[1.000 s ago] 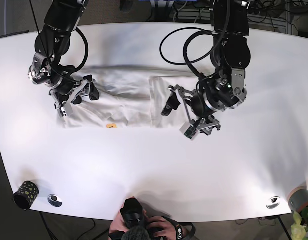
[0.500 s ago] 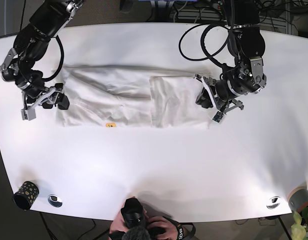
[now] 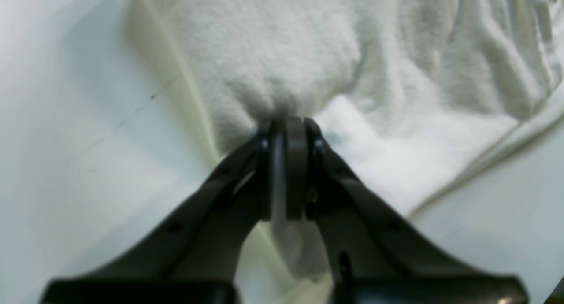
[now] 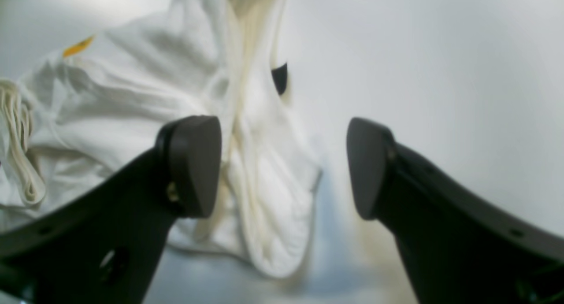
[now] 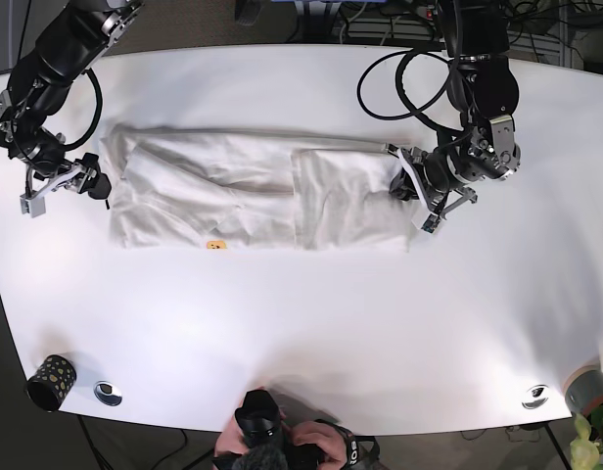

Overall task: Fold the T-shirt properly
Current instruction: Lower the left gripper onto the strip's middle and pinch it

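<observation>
Left fingers (image 3: pixel 286 163) pinch the shirt (image 5: pixel 253 196) edge, closed on cloth; right fingers (image 4: pixel 282 167) gape wide beside its other end, holding nothing.

A wide white desk (image 5: pixel 311 323) with rounded corners fills most of the room from where I stand, its top glossy under soft overhead light. Dark floor shows past its edges. Cables (image 5: pixel 536 29) tangle along the far side. A small dark patterned cup (image 5: pixel 49 381) sits at the near left corner, with a round metal fitting (image 5: pixel 108 393) just beside it and another (image 5: pixel 534 397) near the right corner.
</observation>
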Controlling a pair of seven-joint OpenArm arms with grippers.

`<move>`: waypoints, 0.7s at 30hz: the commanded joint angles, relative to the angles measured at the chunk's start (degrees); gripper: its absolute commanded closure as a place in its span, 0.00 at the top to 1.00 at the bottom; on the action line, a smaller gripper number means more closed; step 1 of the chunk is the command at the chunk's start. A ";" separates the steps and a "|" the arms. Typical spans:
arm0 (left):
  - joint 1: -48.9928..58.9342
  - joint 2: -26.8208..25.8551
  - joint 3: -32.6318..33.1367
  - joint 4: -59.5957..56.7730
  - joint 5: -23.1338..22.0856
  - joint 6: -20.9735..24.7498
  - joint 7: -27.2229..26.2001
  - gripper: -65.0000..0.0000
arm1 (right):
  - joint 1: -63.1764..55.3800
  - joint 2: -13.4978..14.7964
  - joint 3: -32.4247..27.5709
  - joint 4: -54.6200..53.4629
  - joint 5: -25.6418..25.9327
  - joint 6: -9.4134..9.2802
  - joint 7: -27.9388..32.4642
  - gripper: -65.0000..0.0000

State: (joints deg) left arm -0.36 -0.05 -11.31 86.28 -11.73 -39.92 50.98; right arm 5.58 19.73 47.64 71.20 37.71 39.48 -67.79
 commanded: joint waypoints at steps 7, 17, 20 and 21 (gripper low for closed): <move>-0.83 -0.17 0.01 0.62 -0.54 -0.08 -0.65 0.04 | 1.40 -0.87 -0.21 -2.06 1.63 0.52 2.78 0.67; -0.83 -1.31 0.19 0.71 -0.54 -0.08 -0.65 0.04 | 1.93 -1.84 -6.10 -2.58 1.45 0.52 6.82 0.66; -0.83 -1.31 0.19 0.71 -0.36 -0.08 -0.65 0.04 | 2.11 -2.28 -6.10 -3.81 1.54 0.52 6.82 0.66; -0.83 -1.31 0.19 0.62 -0.27 -0.08 -0.65 0.04 | 2.20 -2.28 -6.10 -3.90 1.27 0.52 6.82 0.66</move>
State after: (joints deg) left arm -0.47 -1.17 -11.09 86.24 -11.75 -39.92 50.96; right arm 6.74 16.64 41.39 66.78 37.93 39.62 -61.71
